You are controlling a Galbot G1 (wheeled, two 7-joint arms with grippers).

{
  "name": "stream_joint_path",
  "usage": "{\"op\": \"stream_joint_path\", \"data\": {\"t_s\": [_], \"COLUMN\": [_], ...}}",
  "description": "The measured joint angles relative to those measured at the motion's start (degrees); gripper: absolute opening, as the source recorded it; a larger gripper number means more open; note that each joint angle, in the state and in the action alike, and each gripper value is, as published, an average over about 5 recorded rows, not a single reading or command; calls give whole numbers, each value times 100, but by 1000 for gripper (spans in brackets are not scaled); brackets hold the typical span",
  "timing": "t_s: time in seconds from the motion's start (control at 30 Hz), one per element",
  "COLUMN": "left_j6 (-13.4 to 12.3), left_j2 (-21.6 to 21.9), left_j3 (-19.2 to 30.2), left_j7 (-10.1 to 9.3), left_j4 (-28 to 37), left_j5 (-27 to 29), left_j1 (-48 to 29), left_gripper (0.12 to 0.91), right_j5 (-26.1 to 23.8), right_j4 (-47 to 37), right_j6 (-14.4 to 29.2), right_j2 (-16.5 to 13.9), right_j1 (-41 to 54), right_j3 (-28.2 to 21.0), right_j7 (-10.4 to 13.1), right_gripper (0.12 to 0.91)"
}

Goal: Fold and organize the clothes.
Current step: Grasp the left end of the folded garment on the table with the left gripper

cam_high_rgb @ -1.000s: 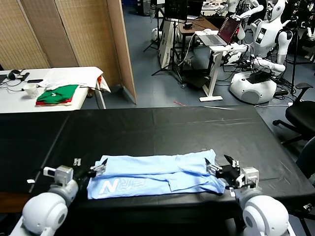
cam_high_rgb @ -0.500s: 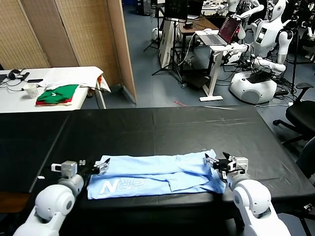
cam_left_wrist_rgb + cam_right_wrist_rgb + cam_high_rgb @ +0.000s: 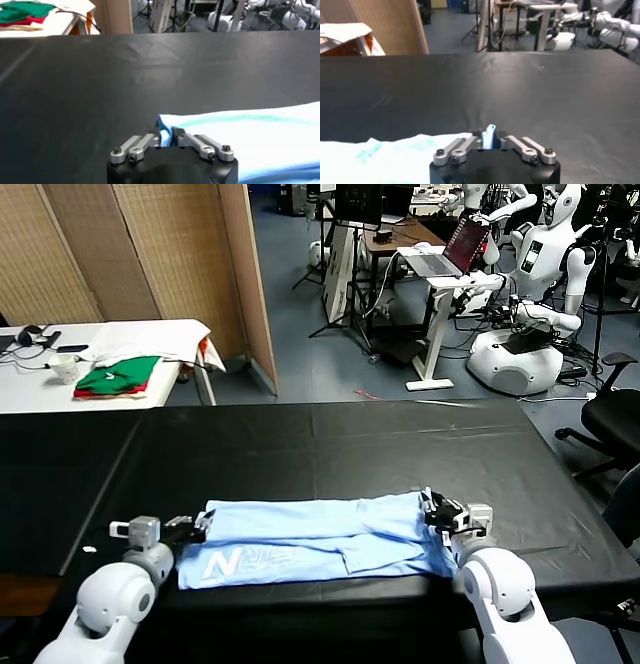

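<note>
The clothes, a pale sky-blue T-shirt (image 3: 320,536) with white lettering near its left front, lie folded into a long strip across the near part of the black table (image 3: 320,444). My left gripper (image 3: 203,522) is shut on the strip's left far corner; in the left wrist view (image 3: 166,137) a fold of blue fabric (image 3: 260,135) is pinched between the jaws. My right gripper (image 3: 432,510) is shut on the right far corner, and in the right wrist view (image 3: 489,138) a peak of blue cloth (image 3: 490,133) stands up between the jaws.
A white side table (image 3: 60,379) at the back left carries folded green and red garments (image 3: 118,375), a cup and headphones. A wicker screen (image 3: 150,254) stands behind it. Desks, a laptop, other robots and an office chair (image 3: 610,419) lie beyond the table.
Both grippers moved inward onto the shirt's far corners and went from open to shut on the fabric. The shirt has stayed in place.
</note>
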Motion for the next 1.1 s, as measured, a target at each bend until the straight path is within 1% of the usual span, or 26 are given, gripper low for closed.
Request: {"op": "stream_joint_path", "data": {"t_s": [0.13, 0.2, 0.23, 0.3, 0.33, 0.37, 0.4, 0.43, 0.47, 0.57, 0.6, 0.63, 0.67, 0.73, 0.77, 0.83, 0.97, 1.1], "left_j6": [-243, -302, -326, -385, -421, -452, -478, -493, -497, -490, -488, -491, -497, -516, -528, -543, -598, -723], "left_j2": [-104, -161, -189, -236, -255, -268, -278, -283, -285, -281, -276, -271, -268, -281, -299, -356, -525, -726], "left_j3": [63, 71, 71, 66, 59, 50, 34, 11, -15, -118, -157, -200, -245, -345, -401, -520, -723, -846], "left_j7": [48, 80, 94, 109, 112, 107, 88, 59, 21, -102, -131, -160, -187, -242, -267, -294, -281, -248], "left_j4": [127, 188, 209, 221, 217, 206, 187, 161, 130, 1, -54, -115, -176, -304, -361, -462, -585, -604], "left_j5": [455, 596, 647, 744, 800, 849, 887, 905, 900, 803, 756, 707, 657, 521, 433, 218, -110, -141], "left_j1": [-105, -146, -155, -143, -125, -103, -76, -46, -16, 91, 132, 177, 224, 322, 372, 472, 682, 899], "left_gripper": [156, 156, 156, 157, 172, 188, 223, 276, 328, 518, 574, 650, 707, 814, 852, 893, 906, 907], "right_j5": [3, -14, -40, -128, -179, -222, -258, -283, -301, -365, -386, -406, -420, -428, -429, -426, -410, -406], "right_j4": [-1, 23, 45, 124, 182, 256, 348, 457, 577, 982, 1119, 1253, 1383, 1636, 1755, 1976, 2284, 2452], "right_j6": [117, 154, 172, 199, 203, 201, 196, 188, 183, 245, 284, 326, 361, 398, 407, 411, 394, 324], "right_j2": [17, 18, 16, 3, -10, -27, -48, -71, -94, -149, -154, -152, -144, -114, -96, -61, -20, -16], "right_j1": [-41, -74, -95, -149, -182, -221, -269, -330, -401, -680, -789, -905, -1022, -1261, -1375, -1585, -1900, -2100], "right_j3": [15, 41, 59, 106, 132, 159, 187, 220, 252, 355, 379, 397, 408, 417, 420, 436, 483, 488], "right_j7": [-183, -282, -314, -353, -358, -361, -365, -369, -374, -365, -352, -334, -317, -295, -292, -300, -363, -460], "right_gripper": [142, 170, 203, 306, 363, 439, 496, 553, 628, 798, 839, 864, 889, 901, 905, 906, 907, 907]}}
